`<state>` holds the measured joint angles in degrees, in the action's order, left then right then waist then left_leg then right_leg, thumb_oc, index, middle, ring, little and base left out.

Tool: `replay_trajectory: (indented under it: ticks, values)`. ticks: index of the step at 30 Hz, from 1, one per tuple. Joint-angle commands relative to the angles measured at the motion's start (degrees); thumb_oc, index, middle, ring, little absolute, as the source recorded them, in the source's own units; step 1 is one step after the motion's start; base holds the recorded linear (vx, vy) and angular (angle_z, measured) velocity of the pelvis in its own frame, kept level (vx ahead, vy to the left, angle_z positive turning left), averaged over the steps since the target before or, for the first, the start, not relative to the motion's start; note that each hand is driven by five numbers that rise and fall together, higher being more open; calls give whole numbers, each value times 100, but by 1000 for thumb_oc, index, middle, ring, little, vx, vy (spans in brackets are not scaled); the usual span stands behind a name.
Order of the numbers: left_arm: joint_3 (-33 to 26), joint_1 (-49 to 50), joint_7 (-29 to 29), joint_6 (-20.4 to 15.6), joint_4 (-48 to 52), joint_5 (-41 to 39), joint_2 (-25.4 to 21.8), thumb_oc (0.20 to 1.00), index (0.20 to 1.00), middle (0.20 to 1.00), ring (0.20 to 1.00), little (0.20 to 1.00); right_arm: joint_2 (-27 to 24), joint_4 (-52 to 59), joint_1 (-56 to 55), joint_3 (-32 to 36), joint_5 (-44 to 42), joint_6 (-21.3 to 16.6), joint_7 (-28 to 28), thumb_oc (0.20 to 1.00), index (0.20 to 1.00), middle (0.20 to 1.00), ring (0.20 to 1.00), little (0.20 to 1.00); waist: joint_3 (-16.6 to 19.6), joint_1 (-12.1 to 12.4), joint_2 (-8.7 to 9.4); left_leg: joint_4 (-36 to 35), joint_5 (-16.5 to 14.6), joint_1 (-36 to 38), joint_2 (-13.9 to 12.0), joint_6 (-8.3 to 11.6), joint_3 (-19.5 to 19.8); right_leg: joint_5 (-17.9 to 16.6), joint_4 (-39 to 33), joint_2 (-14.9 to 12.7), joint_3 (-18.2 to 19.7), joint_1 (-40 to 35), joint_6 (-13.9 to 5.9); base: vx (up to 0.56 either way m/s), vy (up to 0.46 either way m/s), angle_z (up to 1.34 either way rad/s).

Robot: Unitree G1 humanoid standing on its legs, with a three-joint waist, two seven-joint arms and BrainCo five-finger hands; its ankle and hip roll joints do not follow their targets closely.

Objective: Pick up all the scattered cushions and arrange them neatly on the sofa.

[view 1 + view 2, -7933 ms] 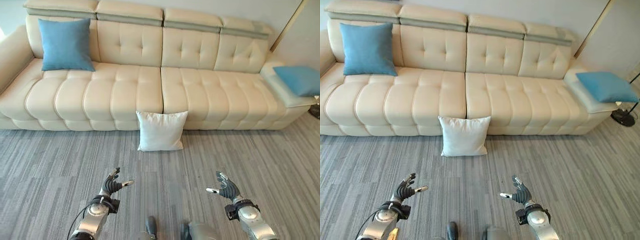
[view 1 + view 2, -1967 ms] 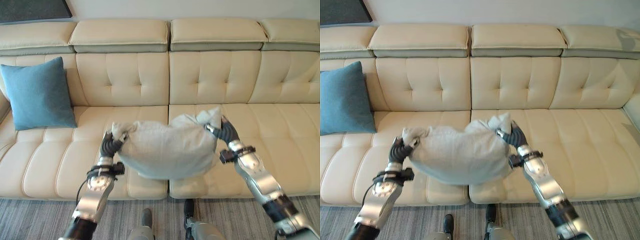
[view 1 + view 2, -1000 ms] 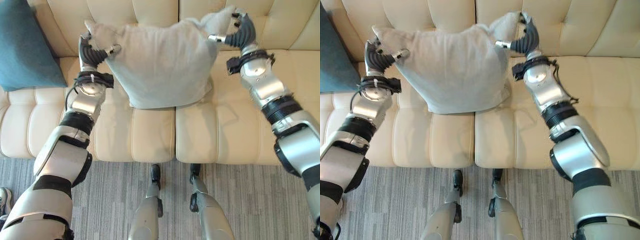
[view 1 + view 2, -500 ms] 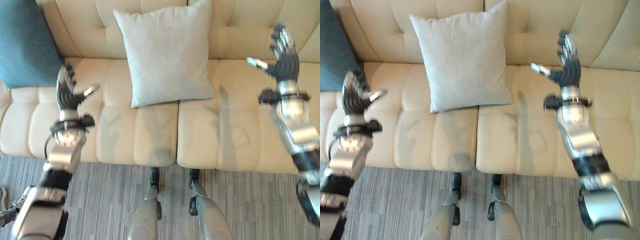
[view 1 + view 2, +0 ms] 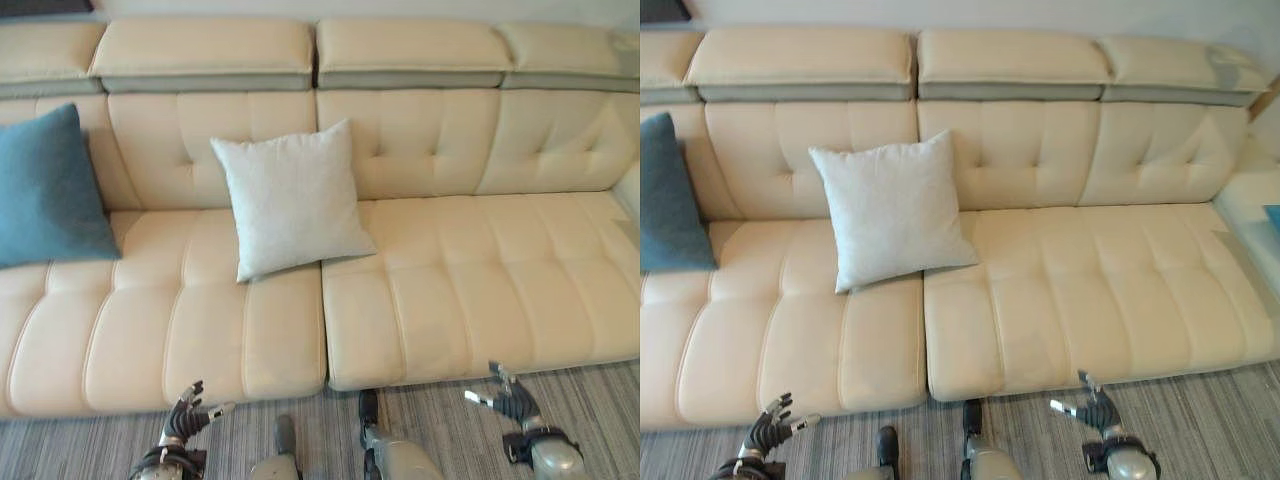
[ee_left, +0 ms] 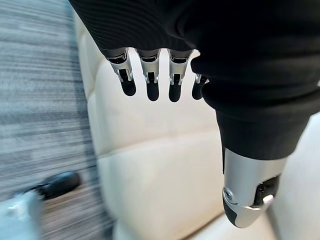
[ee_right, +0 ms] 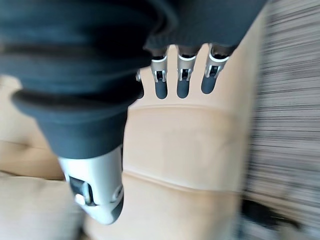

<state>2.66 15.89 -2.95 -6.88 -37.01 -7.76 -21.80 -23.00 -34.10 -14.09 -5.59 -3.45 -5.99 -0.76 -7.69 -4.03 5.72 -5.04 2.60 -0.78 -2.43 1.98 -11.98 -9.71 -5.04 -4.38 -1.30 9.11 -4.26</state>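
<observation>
A white cushion (image 5: 290, 197) leans upright against the backrest near the middle of the cream sofa (image 5: 470, 290). At the sofa's left end a blue cushion (image 5: 45, 190) also leans on the backrest. My left hand (image 5: 186, 420) hangs over the carpet in front of the sofa, fingers relaxed and open, holding nothing. My right hand (image 5: 509, 402) is at the right, open and holding nothing too. In the wrist views the left hand's fingers (image 6: 150, 85) and the right hand's fingers (image 7: 182, 82) point at the sofa's front edge.
Grey striped carpet (image 5: 590, 400) runs along the front of the sofa. At the far right edge of the right eye view a sliver of another blue cushion (image 5: 1273, 215) lies on the sofa's side section.
Both hands have moved back from the sofa at about the same height. The camera has pulled back and up, so more of the sofa shows. The white cushion stays leaning on the backrest.
</observation>
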Motion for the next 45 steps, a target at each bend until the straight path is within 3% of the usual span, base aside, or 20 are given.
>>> replay_trajectory:
  ticks: [1, 4, 6, 7, 8, 11, 13, 16, 17, 18, 21, 23, 31, 35, 38, 40, 41, 42, 43, 45]
  values:
    - [-45, -449, -67, -245, 117, 129, -260, 1000, 1000, 1000, 1000, 1000, -107, 118, 617, -190, 177, -177, -39, 1000, 1000, 1000, 1000, 1000, -56, -38, -105, 4, -358, 33, 166, -8, 109, 161, 360, -180, -41, 9, -845, -576, -2, -66]
    - [31, -672, -151, -253, 295, 24, -430, 1000, 1000, 1000, 1000, 1000, 39, 51, 758, -364, 61, -181, -77, 1000, 1000, 1000, 1000, 1000, -224, 87, -198, 39, -62, -219, -44, -40, 32, 783, 1576, -77, -168, 54, -702, -420, -4, -57]
    - [102, -786, -218, -245, 408, -5, -478, 1000, 1000, 1000, 1000, 1000, 107, 19, 705, -366, -56, -212, -104, 1000, 1000, 1000, 1000, 1000, -166, 171, -285, 33, 147, -422, -110, -62, 155, 1158, 2980, 163, 70, -150, -593, -427, -31, -13]
    - [103, -787, -218, -244, 408, -5, -477, 1000, 1000, 1000, 1000, 1000, 106, 19, 706, -365, -56, -212, -104, 1000, 1000, 1000, 1000, 1000, -149, 182, -295, 30, 156, -442, -124, -59, 148, 1141, 2972, 177, 77, -126, -589, -294, -101, 40]
    - [147, -774, -308, -255, 637, 40, -479, 1000, 1000, 1000, 1000, 1000, 143, 27, 698, -325, -118, -228, -168, 1000, 1000, 1000, 1000, 1000, -132, 301, -222, 58, 265, -624, -79, -7, 209, 1710, 2454, 161, -86, -688, -369, -178, -73, 32]
    - [161, -873, -348, -296, 651, -1, -384, 1000, 1000, 1000, 1000, 1000, 176, -56, 842, -297, -310, -189, -244, 1000, 1000, 1000, 1000, 1000, -74, 394, -187, 136, 548, -1089, -75, 176, 169, 1942, 1420, 353, -99, -1143, -186, -304, -154, 6]
    - [171, -848, -388, -303, 666, -97, -195, 1000, 1000, 1000, 1000, 1000, 53, 7, 946, -249, -329, -159, -344, 1000, 1000, 1000, 1000, 1000, -148, 410, -298, 341, 745, -1381, -156, 458, 153, 1808, 704, 493, -27, -1246, -18, -391, -107, 29]
    - [189, -862, -384, -293, 636, -66, -141, 1000, 1000, 1000, 1000, 1000, -3, 15, 974, -237, -327, -140, -354, 1000, 1000, 1000, 1000, 1000, -204, 395, -311, 442, 660, -1393, -127, 461, 241, 1722, 658, 483, -42, -1203, -17, -316, -16, 8]
    - [232, -800, -296, -282, 644, -12, -97, 1000, 1000, 1000, 1000, 1000, -55, 164, 906, -177, -429, -138, -307, 1000, 1000, 1000, 1000, 1000, -252, 269, -212, 1003, 77, -1236, 41, 318, 602, 1454, 599, 251, -60, -999, -62, -356, 11, 8]
    - [232, -801, -296, -282, 645, -12, -97, 1000, 1000, 1000, 1000, 1000, -55, 165, 906, -177, -429, -138, -307, 1000, 1000, 1000, 1000, 1000, -242, 267, -218, 1007, 84, -1255, 36, 319, 606, 1443, 595, 257, -62, -985, -60, -437, 20, -5]
    - [236, -709, -249, -273, 687, -48, -45, 1000, 1000, 1000, 1000, 1000, -50, 168, 794, -161, -464, -128, -265, 1000, 1000, 1000, 1000, 1000, -216, 186, -125, 1532, -606, -884, 223, 254, 1004, 1246, 558, 108, -10, -791, -108, -183, 33, -12]
    - [293, -718, -233, -283, 671, -46, -10, 1000, 1000, 1000, 1000, 1000, -6, 189, 721, -113, -578, -160, -238, 1000, 1000, 1000, 1000, 1000, -183, 81, -135, 1567, -828, -587, 260, 252, 1142, 1154, 500, 114, 77, -690, -142, -122, 76, -31]
    - [523, -793, -131, -212, 601, 137, -44, 1000, 1000, 1000, 1000, 1000, 210, -88, 608, -32, -811, -123, -213, 1000, 1000, 1000, 1000, 1000, 54, -235, -237, 613, -721, -73, 307, 28, 1004, 924, 432, 258, 383, -479, -239, -49, 72, -22]
    - [516, -820, -172, -162, 567, 103, -39, 1000, 1000, 1000, 1000, 1000, 359, -128, 825, -35, -999, -96, -267, 1000, 1000, 1000, 1000, 1000, -22, -263, -231, 566, -741, -21, 281, -75, 599, 824, 652, 326, 557, -198, -338, -59, 47, -69]
    - [564, -850, -219, -146, 686, 84, -71, 1000, 1000, 1000, 1000, 1000, 481, -101, 982, -55, -1165, -97, -340, 1000, 1000, 1000, 1000, 1000, -107, -175, -230, 512, -781, 90, 155, -116, 68, 829, 940, 249, 120, 61, -408, -49, -41, -172]
    - [606, -845, -222, -115, 787, 31, -70, 1000, 1000, 1000, 1000, 1000, 568, -27, 1026, -45, -1278, -102, -426, 1000, 1000, 1000, 1000, 1000, -134, -111, -279, 400, -711, 165, 19, -103, -301, 959, 1094, 28, -768, 125, -337, -1, -89, -161]
    - [606, -825, -242, -91, 860, -6, -72, 1000, 1000, 1000, 1000, 1000, 666, 7, 1101, -87, -1337, -114, -491, 1000, 1000, 1000, 1000, 1000, -124, -9, -353, 331, -802, 329, -174, -39, -701, 1160, 1364, -253, -1700, 109, -329, 47, -86, -129]
    - [607, -824, -242, -90, 861, -7, -72, 1000, 1000, 1000, 1000, 1000, 666, 9, 1099, -87, -1337, -112, -493, 1000, 1000, 1000, 1000, 1000, -135, 0, -354, 329, -813, 348, -175, -38, -709, 1180, 1392, -255, -1691, 108, -332, 102, -145, -180]
    - [611, -812, -222, -65, 850, 13, -46, 1000, 1000, 1000, 1000, 1000, 701, 68, 1089, -113, -1323, -128, -527, 1000, 1000, 1000, 1000, 1000, -102, 5, -349, 381, -848, 407, -238, -15, -937, 1208, 1348, -395, -2073, 20, -325, 81, -110, -199]
    - [649, -724, -142, -37, 829, 102, 12, 1000, 1000, 1000, 1000, 1000, 732, 177, 961, -126, -1304, -104, -497, 1000, 1000, 1000, 1000, 1000, -47, -129, -337, 524, -975, 592, -267, 1, -1209, 1214, 1312, -389, -1956, -36, -305, 220, -217, -127]
